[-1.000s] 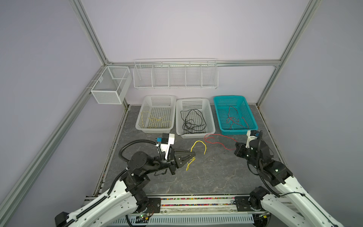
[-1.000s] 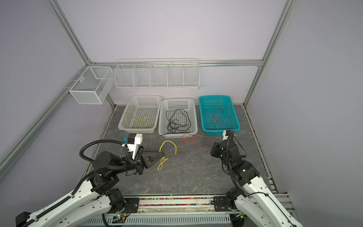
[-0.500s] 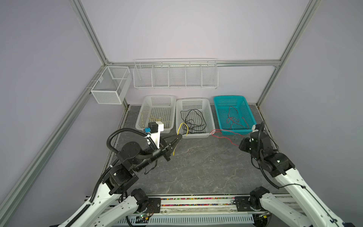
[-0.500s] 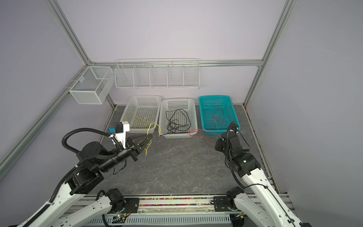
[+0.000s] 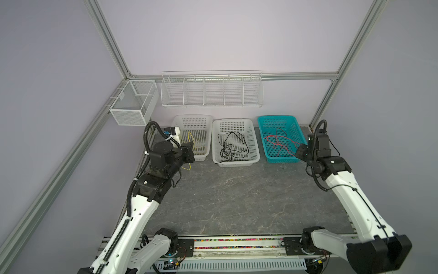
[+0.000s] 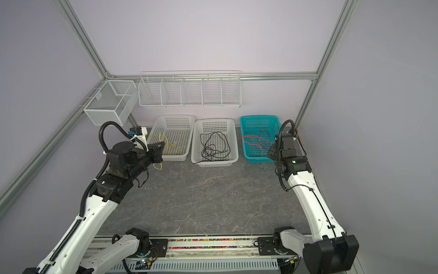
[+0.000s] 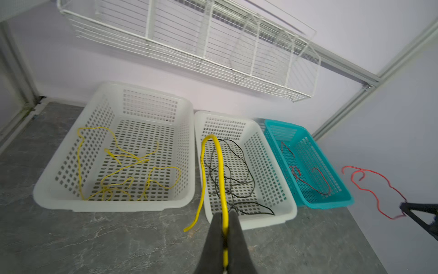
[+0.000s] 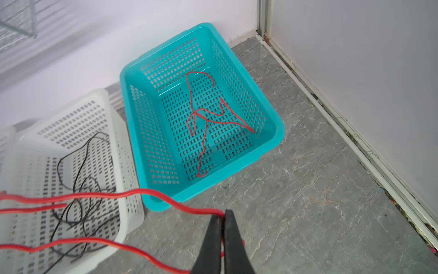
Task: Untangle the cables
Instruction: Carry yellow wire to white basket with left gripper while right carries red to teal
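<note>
Left wrist view: left hand (image 7: pixel 224 214) pressed together, pinching a yellow cable (image 7: pixel 220 166). The cable arches up from the fingers and its free end hangs down toward the table (image 7: pixel 118 242), clear of the baskets. In both top views this grip is mostly hidden behind the wrist; only the dangling yellow end shows (image 5: pixel 187 168).

Same wrist view catches the right hand (image 7: pixel 407 210) at the frame edge, with a red cable (image 7: pixel 376 187) trailing from it in the air.

Right wrist view: right hand (image 8: pixel 222 213) closed tight on that red cable, which runs off in long wavy strands in front of the middle basket. In a top view those strands hang over the teal basket's near side (image 5: pixel 288 146).

Containers, along the back wall:
- left white basket (image 7: pixel 113 206): loose yellow cables (image 7: pixel 128 166) tangled on its floor.
- middle white basket (image 7: pixel 260 221): black cable (image 7: pixel 237 182), coiled loosely.
- teal basket (image 8: pixel 225 173): a second red cable (image 8: pixel 206 113) lying inside.

The top views show the wire rack (image 5: pixel 212 91) and the mesh box (image 5: pixel 132 103), both mounted above the baskets.
</note>
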Motion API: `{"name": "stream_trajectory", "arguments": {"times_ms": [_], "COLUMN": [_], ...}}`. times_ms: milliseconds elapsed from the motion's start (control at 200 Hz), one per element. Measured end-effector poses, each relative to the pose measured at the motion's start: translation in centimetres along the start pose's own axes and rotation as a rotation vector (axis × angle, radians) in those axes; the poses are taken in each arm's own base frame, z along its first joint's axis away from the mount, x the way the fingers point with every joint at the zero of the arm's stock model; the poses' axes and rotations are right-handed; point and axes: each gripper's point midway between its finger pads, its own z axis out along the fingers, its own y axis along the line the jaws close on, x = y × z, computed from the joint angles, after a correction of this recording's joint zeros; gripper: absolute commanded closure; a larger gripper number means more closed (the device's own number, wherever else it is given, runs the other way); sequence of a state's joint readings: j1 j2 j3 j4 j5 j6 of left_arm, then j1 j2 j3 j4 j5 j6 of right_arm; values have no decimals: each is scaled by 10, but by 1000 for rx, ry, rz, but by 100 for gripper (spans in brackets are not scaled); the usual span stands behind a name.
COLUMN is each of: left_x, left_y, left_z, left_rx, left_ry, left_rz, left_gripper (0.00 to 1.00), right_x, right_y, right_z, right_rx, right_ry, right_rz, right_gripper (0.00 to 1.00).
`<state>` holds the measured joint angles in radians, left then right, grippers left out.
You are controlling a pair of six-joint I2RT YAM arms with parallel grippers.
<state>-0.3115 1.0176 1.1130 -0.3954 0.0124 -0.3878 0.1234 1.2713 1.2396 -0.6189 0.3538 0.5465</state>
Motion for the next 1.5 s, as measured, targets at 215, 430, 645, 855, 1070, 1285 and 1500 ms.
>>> {"name": "stream_trajectory", "arguments": {"times_ms": [215,430,645,855,1070,1285,1500], "left_x": [-21,-16,-1,30,44,27,18], "left_y": [54,89,130,165,170,157,145], "left_z": [60,116,155,200,219,223,217], "left_rx": [-179,-277,-337,-373,-362,-314,-277], "left_ry": [5,62,120,221,285,270,257], "left_rz": [-61,-53,-76,-85,-62,-59,-108], "left_gripper": [100,100,100,100,89,56,36], "right_x": [-14,-16,-9,-7,-8,-8,-8], "right_y": [-5,-15,-20,-22,-22,-22,-24], "right_z": [54,86,91,91,89,88,89], "right_rx": [73,143,157,157,151,151,160], "right_ry": [66,97,113,115,110,108,104], "right_rz": [75,106,108,109,111,111,110], "right_gripper": [94,94,94,94,94,94,94]}}
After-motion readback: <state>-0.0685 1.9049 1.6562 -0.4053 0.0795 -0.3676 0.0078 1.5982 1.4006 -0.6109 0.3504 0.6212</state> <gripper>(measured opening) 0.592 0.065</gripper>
